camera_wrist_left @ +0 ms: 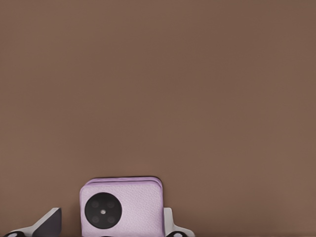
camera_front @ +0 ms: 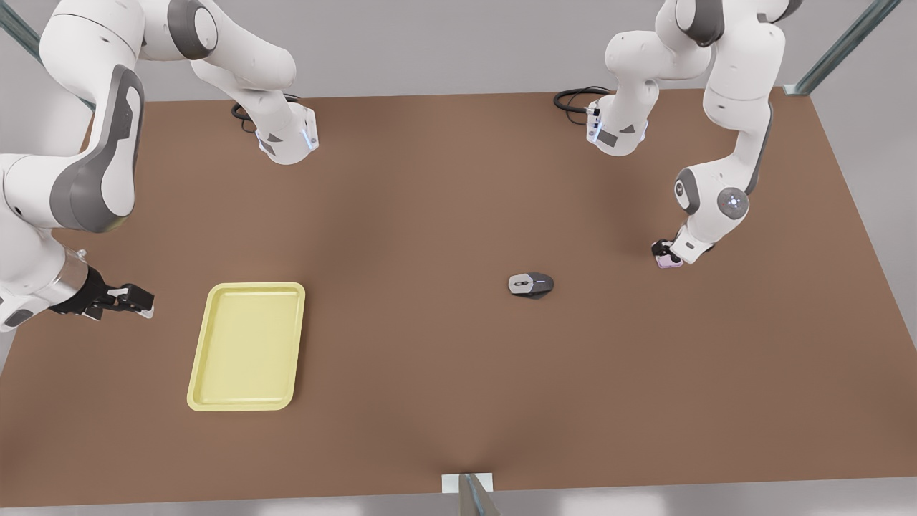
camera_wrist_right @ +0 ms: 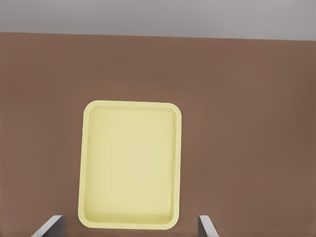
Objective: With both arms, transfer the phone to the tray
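The tray [camera_front: 247,347] lies empty, the right gripper [camera_front: 127,299] waiting beside it with fingers spread. The left gripper [camera_front: 667,252] (far across the table) straddles the phone [camera_wrist_left: 122,207], not visibly clamped; transfer remains

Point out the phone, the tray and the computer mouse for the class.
phone [camera_wrist_left: 129,210]: left wrist view, pink face beside the dark circle.
tray [camera_front: 247,347]: front view, bare yellow floor.
computer mouse [camera_front: 531,284]: front view, middle of its grey-black top.

Left pincer [camera_front: 668,255] lowered, spread; right pincer [camera_front: 132,301] raised, spread.
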`<act>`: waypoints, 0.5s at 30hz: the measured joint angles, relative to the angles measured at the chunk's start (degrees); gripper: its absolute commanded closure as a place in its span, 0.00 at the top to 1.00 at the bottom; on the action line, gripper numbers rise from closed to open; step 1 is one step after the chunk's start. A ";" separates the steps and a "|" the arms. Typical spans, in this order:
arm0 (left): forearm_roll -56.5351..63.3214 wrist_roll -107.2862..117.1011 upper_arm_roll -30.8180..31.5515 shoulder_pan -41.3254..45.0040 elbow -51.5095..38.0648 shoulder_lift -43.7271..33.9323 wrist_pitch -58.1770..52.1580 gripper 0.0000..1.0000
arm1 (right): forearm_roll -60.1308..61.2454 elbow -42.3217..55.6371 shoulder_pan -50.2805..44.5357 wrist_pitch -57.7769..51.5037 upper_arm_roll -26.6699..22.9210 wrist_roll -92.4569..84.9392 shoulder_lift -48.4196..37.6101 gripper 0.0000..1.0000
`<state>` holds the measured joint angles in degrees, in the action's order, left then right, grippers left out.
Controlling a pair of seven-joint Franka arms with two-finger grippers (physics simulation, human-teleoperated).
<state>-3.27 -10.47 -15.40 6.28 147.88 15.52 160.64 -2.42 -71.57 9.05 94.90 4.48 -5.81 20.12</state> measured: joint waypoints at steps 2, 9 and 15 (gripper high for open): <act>-0.23 -0.13 0.09 0.05 -0.02 0.25 0.09 1.00 | 0.00 0.00 0.00 -0.01 0.00 0.00 0.01 1.00; -0.59 -0.48 0.12 0.12 -0.12 0.68 0.24 0.87 | 0.00 0.00 0.00 0.01 0.00 0.01 0.06 1.00; -0.63 -0.68 0.17 0.13 -0.12 1.02 0.35 0.84 | 0.00 0.00 0.00 0.02 0.00 0.02 0.08 1.00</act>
<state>-3.91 -11.15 -15.23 6.41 147.76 16.54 161.00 -2.42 -71.57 9.05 94.93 4.48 -5.79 20.20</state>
